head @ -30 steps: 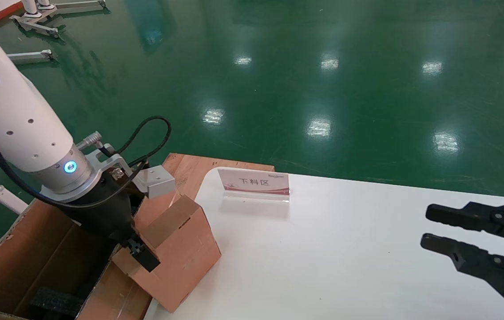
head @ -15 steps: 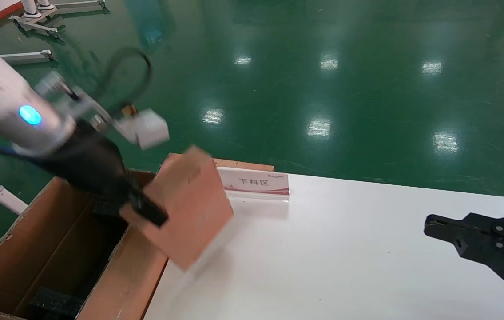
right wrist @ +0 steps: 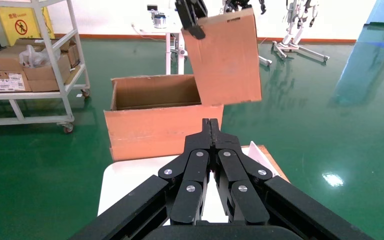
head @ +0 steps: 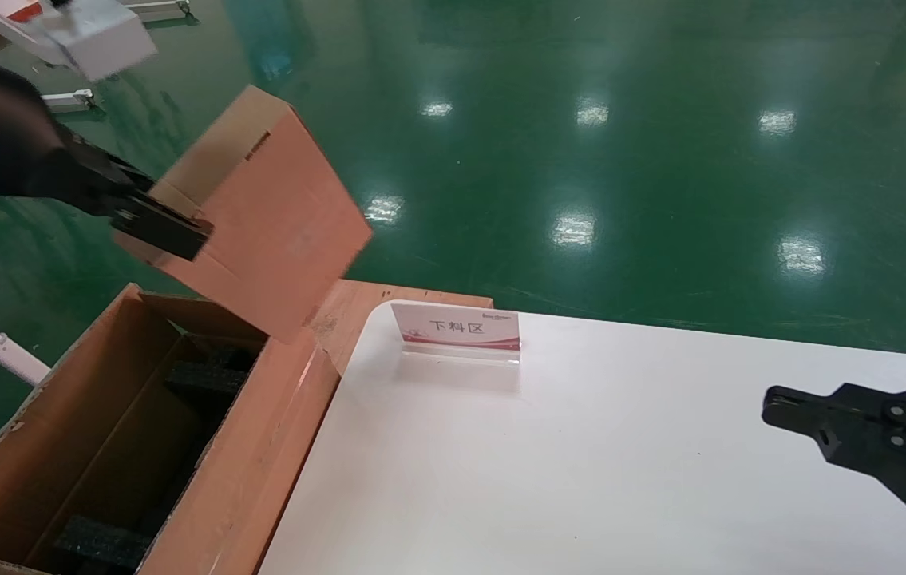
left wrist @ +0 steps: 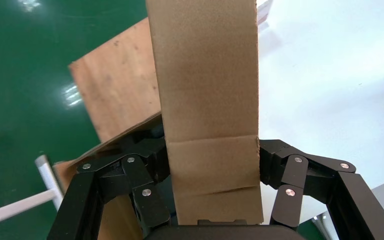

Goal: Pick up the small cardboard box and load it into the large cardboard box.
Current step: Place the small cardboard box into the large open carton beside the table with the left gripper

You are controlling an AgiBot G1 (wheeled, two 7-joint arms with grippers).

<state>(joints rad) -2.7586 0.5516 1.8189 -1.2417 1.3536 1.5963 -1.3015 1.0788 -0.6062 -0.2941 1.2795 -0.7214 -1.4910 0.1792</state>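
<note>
We see the left end effector (head: pixel 157 228) clamped on the small cardboard box (head: pixel 261 216), held tilted in the air above the far end of the large cardboard box (head: pixel 253 471), at ten o'clock from the white bench (head: pixel 580 455). Right end effector (right wrist: pixel 210 125) parked at four o'clock, fingers pressed together.

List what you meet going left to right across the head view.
left gripper → small cardboard box, held above the large cardboard box → sign stand on the white table → right gripper
</note>
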